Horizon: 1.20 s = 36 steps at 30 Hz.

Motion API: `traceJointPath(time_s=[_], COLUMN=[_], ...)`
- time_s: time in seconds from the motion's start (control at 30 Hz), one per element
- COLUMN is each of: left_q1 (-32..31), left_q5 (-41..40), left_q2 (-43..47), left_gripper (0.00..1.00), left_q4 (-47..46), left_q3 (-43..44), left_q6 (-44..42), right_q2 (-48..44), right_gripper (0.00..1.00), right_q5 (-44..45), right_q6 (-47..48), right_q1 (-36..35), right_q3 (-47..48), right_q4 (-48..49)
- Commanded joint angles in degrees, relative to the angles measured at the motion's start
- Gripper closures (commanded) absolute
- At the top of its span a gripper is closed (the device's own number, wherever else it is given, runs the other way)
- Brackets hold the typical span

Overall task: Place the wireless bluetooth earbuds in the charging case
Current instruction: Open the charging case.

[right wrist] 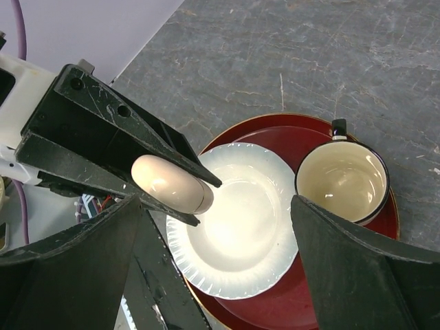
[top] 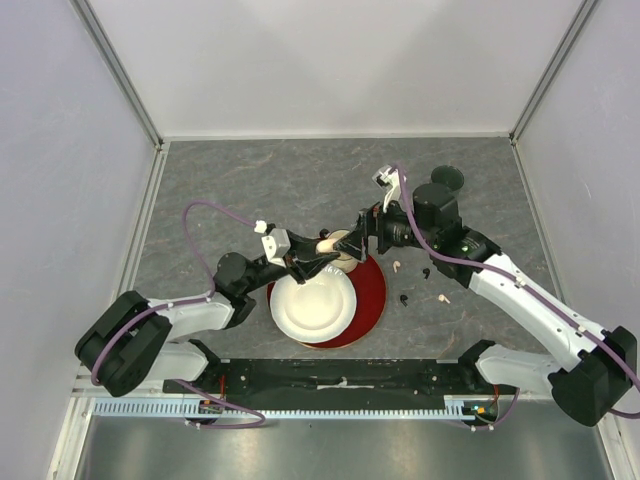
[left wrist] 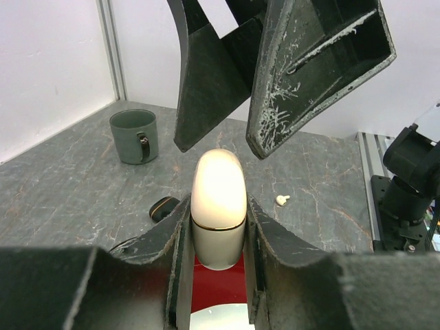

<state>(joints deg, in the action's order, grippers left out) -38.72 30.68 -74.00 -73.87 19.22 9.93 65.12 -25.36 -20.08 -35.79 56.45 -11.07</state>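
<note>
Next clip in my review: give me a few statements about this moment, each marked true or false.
1. The left gripper is shut on the charging case. True.
2. The right gripper holds an earbud. False: its jaws stand open and empty, close to the case.
3. The white plate lies on the red plate. True.
4. All earbuds are in the case. False: four earbuds lie on the table, right of the red plate.
5. The cup stands on the white plate. False: it stands on the red plate, beside the white one.
</note>
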Motion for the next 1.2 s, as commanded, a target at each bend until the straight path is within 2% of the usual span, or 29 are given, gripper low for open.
traceJointPath(time_s=[0.0, 0.6, 1.0, 1.17], left_q1=[-0.1, -0.1, -0.1, -0.1], left_q5=[0.8, 5.9, 7.6, 4.6], left_q2=[1.4, 5.6, 6.4, 6.8], left_gripper=[0.98, 0.98, 0.98, 0.98], left_q4=[-21.5, -21.4, -21.2, -21.1], left_q3=[0.2, 0.1, -1.5, -2.1], left_q6=[-2.2, 0.2, 0.4, -0.5], right_q2=[0.3, 1.8, 3.0, 3.1], right_gripper=[0.04, 0.07, 0.05, 0.04], right_q5=[-1.9, 5.1, 3.9, 1.3], right_q6=[2.1, -0.6, -7.6, -8.1], right_q1=[-0.7, -2.0, -2.0, -2.0], right_q3=[0.0, 0.4, 0.7, 0.4], right_q4=[1.7, 2.5, 10.3, 10.4])
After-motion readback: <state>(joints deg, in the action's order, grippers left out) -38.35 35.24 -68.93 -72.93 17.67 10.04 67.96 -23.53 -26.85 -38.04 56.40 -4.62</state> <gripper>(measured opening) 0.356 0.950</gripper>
